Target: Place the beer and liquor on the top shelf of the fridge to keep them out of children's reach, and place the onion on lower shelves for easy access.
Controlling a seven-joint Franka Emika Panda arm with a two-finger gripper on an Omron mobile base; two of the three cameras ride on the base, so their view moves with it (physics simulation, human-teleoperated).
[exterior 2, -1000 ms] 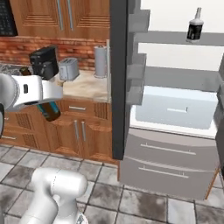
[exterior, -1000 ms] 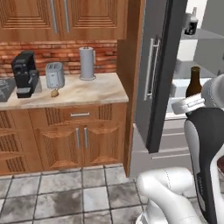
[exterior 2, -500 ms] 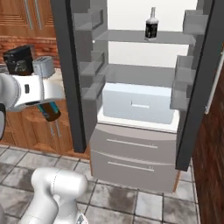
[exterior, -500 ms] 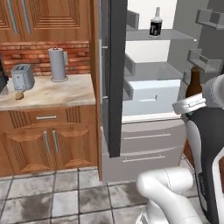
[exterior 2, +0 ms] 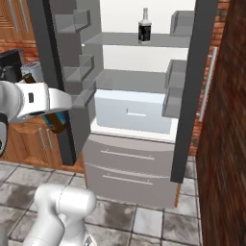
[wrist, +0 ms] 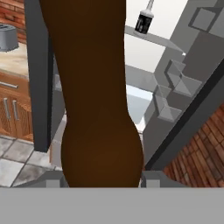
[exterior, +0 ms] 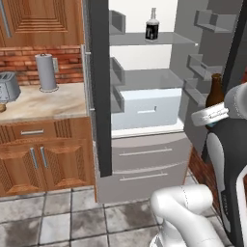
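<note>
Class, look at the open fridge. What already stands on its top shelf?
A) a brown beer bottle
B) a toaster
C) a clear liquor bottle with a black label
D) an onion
C: the clear liquor bottle with its black label stands on the fridge's top shelf, while the brown beer bottle is in the gripper.
</note>
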